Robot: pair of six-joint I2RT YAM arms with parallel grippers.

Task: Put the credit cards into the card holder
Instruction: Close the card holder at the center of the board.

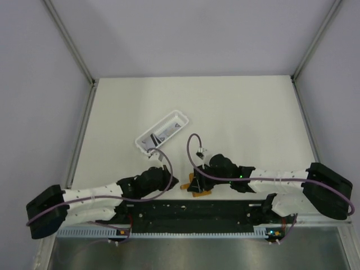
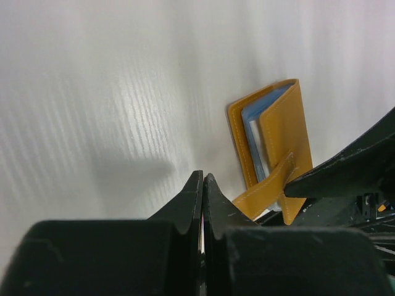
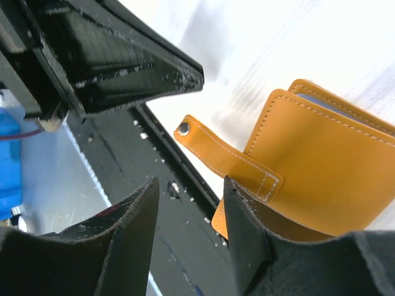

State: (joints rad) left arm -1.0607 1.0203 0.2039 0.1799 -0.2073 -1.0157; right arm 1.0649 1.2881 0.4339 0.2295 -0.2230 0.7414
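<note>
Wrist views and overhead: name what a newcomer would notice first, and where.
The orange card holder stands out, lying at the near edge of the table with its snap strap undone, just beyond the open right end effector. The left end effector is shut beside it. Farther back, a white tray holds credit cards.

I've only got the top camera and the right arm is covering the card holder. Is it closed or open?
Observer: In the right wrist view, the card holder has its cover folded over, but its strap hangs loose, unfastened.
Operator: Is the right arm gripping it?
Observer: No. The right gripper has its jaws apart and empty, and the strap lies just beyond them.
Operator: And the left one?
Observer: The left gripper has its jaws shut on nothing, short of the holder and not touching it.
</note>
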